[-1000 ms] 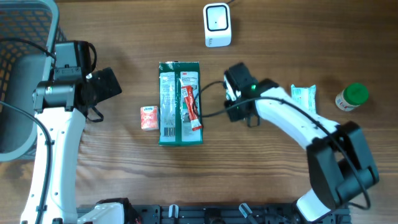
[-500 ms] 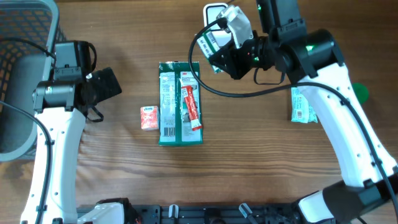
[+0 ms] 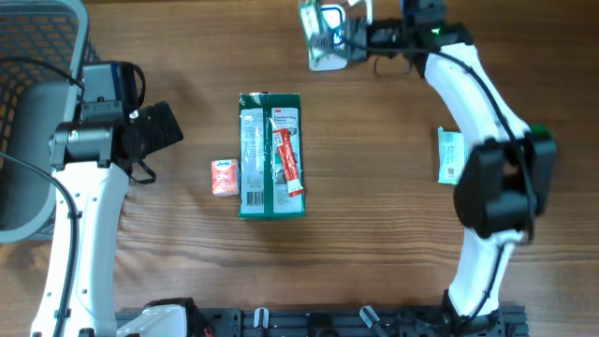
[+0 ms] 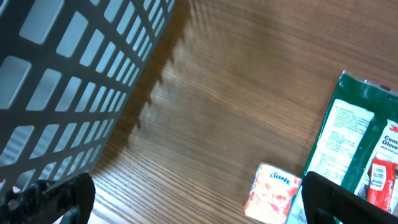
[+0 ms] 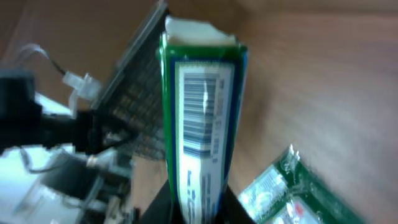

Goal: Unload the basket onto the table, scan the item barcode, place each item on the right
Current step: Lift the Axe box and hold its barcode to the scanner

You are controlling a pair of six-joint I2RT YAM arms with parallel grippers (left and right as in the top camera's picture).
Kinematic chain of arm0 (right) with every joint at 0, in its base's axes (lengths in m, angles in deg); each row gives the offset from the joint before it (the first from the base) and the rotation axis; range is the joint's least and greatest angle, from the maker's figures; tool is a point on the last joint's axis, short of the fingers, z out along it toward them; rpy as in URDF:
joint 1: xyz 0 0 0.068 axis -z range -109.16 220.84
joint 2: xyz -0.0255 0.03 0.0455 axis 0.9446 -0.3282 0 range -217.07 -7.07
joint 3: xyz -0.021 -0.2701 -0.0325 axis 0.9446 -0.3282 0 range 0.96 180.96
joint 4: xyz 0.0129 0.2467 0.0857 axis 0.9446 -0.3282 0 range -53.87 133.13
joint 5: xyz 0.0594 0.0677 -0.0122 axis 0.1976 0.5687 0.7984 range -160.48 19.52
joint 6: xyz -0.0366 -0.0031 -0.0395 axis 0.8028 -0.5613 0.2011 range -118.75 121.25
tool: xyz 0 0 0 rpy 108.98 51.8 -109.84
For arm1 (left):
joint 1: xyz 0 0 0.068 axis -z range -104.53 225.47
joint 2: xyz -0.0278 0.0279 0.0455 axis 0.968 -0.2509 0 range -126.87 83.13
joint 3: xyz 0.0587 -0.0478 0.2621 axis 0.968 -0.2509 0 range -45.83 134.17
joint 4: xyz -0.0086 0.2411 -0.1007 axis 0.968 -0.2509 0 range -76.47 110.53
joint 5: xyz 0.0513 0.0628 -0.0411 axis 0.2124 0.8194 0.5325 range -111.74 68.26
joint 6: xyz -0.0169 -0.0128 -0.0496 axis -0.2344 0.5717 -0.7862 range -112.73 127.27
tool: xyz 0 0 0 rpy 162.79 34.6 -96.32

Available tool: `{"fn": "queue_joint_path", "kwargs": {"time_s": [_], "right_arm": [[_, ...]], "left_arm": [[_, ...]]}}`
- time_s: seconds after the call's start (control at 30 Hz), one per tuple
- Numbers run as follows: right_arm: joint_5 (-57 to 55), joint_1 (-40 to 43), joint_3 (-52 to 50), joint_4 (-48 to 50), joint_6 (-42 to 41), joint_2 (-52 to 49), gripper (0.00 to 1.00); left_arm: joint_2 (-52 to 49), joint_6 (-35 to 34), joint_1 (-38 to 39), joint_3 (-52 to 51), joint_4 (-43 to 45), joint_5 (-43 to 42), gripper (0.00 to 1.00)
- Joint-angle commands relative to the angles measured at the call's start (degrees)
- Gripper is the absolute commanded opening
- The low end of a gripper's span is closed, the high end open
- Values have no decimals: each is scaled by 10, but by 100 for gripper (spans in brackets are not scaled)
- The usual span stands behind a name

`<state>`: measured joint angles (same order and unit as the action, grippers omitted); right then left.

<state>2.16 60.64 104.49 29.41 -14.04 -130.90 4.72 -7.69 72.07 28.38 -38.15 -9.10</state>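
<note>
overhead: straight down, far, whole table | left wrist: low, oblique, close above the wood, basket alongside | right wrist: tight on barcoded box, looking toward the basket | shared: green glove pack in all three

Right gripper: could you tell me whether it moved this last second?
Yes; the right gripper, holding a barcoded box, went from beside the green glove package up to the white scanner.
</note>
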Motion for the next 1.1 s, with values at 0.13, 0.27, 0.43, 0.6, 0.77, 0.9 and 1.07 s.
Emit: {"fn": "queue_joint_path", "kwargs": {"time_s": [0.13, 0.27, 0.43, 0.6, 0.77, 0.9, 1.07], "right_arm": [[120, 9, 5, 630, -715, -163, 4], [74, 14, 5, 659, -793, -209, 4], [65, 14, 5, 584, -758, -248, 4], [36, 16, 4, 584, -746, -267, 4], [16, 16, 3, 581, -733, -267, 4], [-11, 17, 2, 551, -734, -267, 4], [-16, 17, 2, 517, -734, -267, 5]], "left_arm": [[7, -5, -3, 9, 2, 9, 100], [7, -5, -3, 9, 2, 9, 100], [7, -5, -3, 9, 2, 9, 100], [7, -5, -3, 9, 2, 9, 100], [7, -5, -3, 9, 2, 9, 100], [7, -5, -3, 9, 2, 9, 100], [7, -5, -3, 9, 2, 9, 100]]}}
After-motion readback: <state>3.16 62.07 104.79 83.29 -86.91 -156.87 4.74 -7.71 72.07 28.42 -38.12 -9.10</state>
